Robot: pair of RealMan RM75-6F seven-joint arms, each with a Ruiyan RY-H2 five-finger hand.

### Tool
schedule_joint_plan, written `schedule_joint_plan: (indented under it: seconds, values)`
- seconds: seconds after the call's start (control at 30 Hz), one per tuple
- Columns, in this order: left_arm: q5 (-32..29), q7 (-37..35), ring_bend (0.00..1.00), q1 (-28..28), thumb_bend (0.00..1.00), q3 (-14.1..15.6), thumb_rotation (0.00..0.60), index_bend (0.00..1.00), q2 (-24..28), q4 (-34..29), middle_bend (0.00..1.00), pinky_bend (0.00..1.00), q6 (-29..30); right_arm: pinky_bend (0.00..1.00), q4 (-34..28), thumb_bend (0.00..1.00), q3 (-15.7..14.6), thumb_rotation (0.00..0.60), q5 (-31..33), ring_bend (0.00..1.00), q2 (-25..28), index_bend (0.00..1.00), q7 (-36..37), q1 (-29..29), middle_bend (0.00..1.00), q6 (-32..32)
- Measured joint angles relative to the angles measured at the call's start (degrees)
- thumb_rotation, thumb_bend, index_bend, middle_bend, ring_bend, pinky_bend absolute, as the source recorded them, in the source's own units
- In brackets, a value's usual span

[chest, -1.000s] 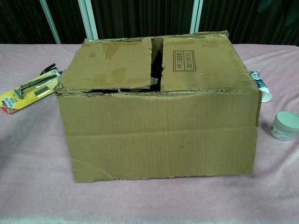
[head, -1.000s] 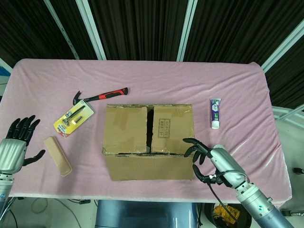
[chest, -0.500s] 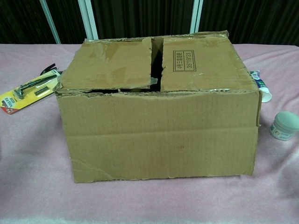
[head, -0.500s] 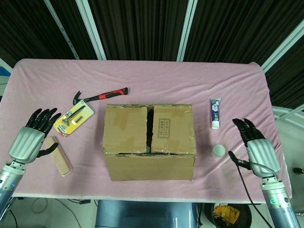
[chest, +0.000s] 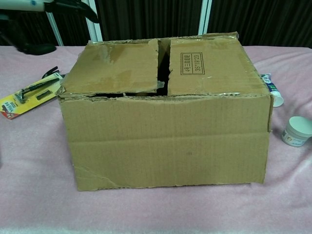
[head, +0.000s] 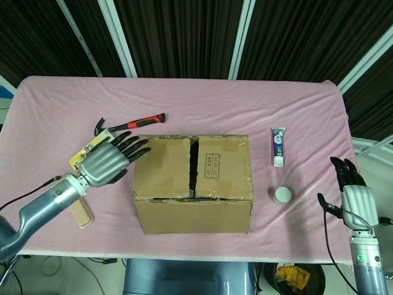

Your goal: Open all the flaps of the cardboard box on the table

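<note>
Cardboard box point(head: 193, 183) sits mid-counter, both top flaps point(head: 164, 166) down. My left hand point(head: 109, 161), fingers spread and empty, hovers at its left edge, above a packaged tool point(chest: 30, 92). My right hand point(head: 356, 198) is spread, empty, near the counter's point(head: 245, 104) right edge.

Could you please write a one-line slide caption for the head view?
Left hand reaching toward the closed cardboard box; right hand open at the table's edge.

Brown box point(head: 191, 184) on pink cloth point(head: 245, 104); red-and-black hammer point(head: 130, 125) at ten o'clock, purple-and-white tube point(head: 279, 146) at three, yellow card point(head: 92, 154) at nine.
</note>
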Motion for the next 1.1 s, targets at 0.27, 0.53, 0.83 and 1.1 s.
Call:
schedule_joint_plan:
  seconds: [0.27, 0.53, 0.83, 1.1]
  values:
    - [-1.54, 4.09, 0.07, -12.51, 0.72, -2.51, 0.600, 0.12, -5.92, 2.75, 0.14, 0.14, -10.97, 0.23, 2.62, 0.40, 0.06, 0.600, 0.74, 0.07, -1.26, 0.05, 2.59, 0.92, 0.12, -1.48]
    - [-4.31, 8.53, 0.16, -17.71, 0.78, -2.98, 0.600, 0.21, -12.29, 5.85, 0.25, 0.22, -14.34, 0.23, 3.29, 0.41, -0.22, 0.600, 1.17, 0.07, -1.41, 0.05, 4.41, 1.15, 0.13, -2.28]
    - [-9.15, 13.84, 0.21, -21.83, 0.83, -2.61, 0.600, 0.25, -17.70, 9.46, 0.32, 0.27, -15.43, 0.23, 3.29, 0.41, -0.43, 0.600, 1.31, 0.07, -1.35, 0.05, 4.85, 1.27, 0.13, -2.43]
    - [-12.34, 16.21, 0.39, -22.82, 0.88, -1.27, 0.600, 0.37, -18.89, 10.33, 0.51, 0.42, -14.39, 0.23, 2.94, 0.41, -0.64, 0.600, 1.32, 0.07, -1.37, 0.05, 4.67, 1.31, 0.13, -2.39]
